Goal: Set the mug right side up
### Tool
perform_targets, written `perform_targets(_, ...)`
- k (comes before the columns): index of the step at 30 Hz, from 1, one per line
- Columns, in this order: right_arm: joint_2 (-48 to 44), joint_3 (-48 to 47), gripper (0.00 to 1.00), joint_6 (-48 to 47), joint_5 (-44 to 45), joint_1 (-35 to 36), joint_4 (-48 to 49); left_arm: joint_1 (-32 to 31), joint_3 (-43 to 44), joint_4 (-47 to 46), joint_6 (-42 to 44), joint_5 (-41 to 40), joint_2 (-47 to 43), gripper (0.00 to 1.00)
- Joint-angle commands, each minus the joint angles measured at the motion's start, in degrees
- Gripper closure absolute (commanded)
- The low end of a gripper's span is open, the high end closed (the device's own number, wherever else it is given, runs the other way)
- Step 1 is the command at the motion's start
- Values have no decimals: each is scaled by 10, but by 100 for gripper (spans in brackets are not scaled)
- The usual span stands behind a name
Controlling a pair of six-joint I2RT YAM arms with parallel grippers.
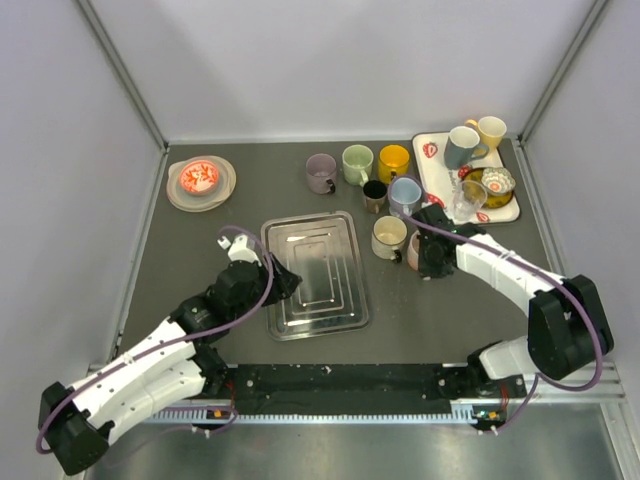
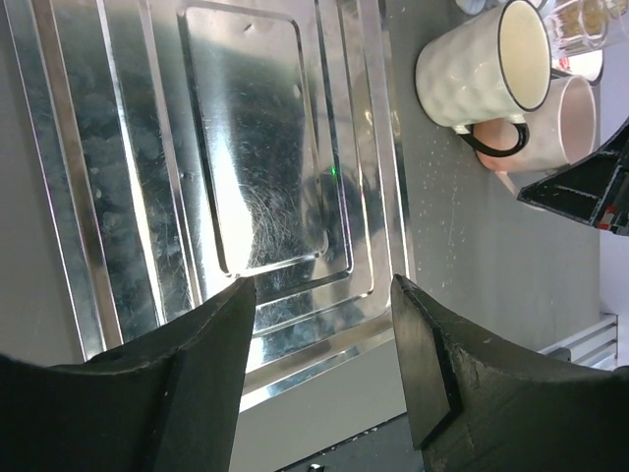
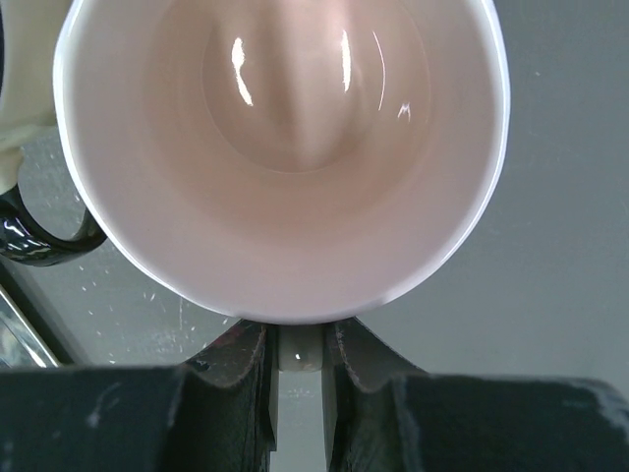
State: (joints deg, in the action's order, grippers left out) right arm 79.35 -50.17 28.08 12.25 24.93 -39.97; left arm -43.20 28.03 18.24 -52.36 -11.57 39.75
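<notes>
The pale pink mug (image 3: 285, 147) fills the right wrist view, its mouth turned towards the camera with grey table behind it. My right gripper (image 3: 300, 339) is shut on the mug's white handle (image 3: 300, 346), just below the rim. From above, the right gripper (image 1: 428, 255) covers most of the mug (image 1: 413, 250), which sits beside a cream mug. The left wrist view shows the pink mug (image 2: 565, 123) behind that cream mug. My left gripper (image 2: 324, 295) is open and holds nothing, hovering over the left edge of the metal tray (image 2: 256, 147); in the top view the left gripper (image 1: 285, 283) is at the tray's left side.
A cream mug with a black handle (image 1: 388, 236) touches or nearly touches the pink mug. The metal tray (image 1: 315, 275) lies mid-table. Several mugs (image 1: 357, 163) line the back. A white tray (image 1: 430, 170) with cups is at the back right, and a plate with a red bowl (image 1: 201, 182) is at the back left.
</notes>
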Motion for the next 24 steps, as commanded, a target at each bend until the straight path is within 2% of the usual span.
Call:
perform_targets(1, 6, -11, 94, -8, 5, -6, 43, 1, -1, -10, 11, 1, 14, 38)
perform_targets(2, 6, -12, 89, -9, 4, -6, 43, 1, 1, -9, 12, 0, 15, 38)
perform_targets(3, 5, -13, 79, -9, 5, -6, 39, 1, 2, -8, 13, 0, 18, 38)
perform_targets(5, -6, -16, 69, -10, 4, -6, 31, 1, 4, -4, 19, 0, 20, 38)
perform_targets(6, -23, -17, 59, -9, 4, -6, 26, 1, 5, -3, 22, -2, 21, 37)
perform_targets(8, -45, -19, 48, -8, -1, -5, 8, 1, 9, 1, 26, -5, 22, 37)
perform_targets(9, -71, -19, 35, -10, -3, -4, 1, 1, 11, 3, 28, -7, 24, 36)
perform_targets(10, -81, -19, 30, -11, -2, -2, -9, 1, 12, 4, 30, -8, 25, 36)
perform_targets(12, -111, -20, 25, -14, -3, -1, -38, 1, 17, 11, 31, -13, 31, 35)
perform_targets(15, -183, -32, 23, -7, -16, 12, -73, 1, 29, 28, 29, -31, 42, 33)
perform_targets(18, -287, -39, 20, 0, -29, 49, -71, 1, 52, 57, 28, -56, 57, 29)
perform_targets(20, -369, -32, 16, 0, -41, 91, -29, 1, 62, 70, 30, -68, 64, 26)
perform_targets(21, -394, -11, 6, -1, -47, 109, -10, 2, 75, 89, 24, -76, 70, 25)
perform_targets(22, -417, 5, 1, -1, -56, 118, 39, 1, 79, 95, 14, -81, 72, 24)
perform_targets(24, -480, 61, 1, -2, -56, 137, 81, 1, 85, 88, 23, -70, 70, 23)
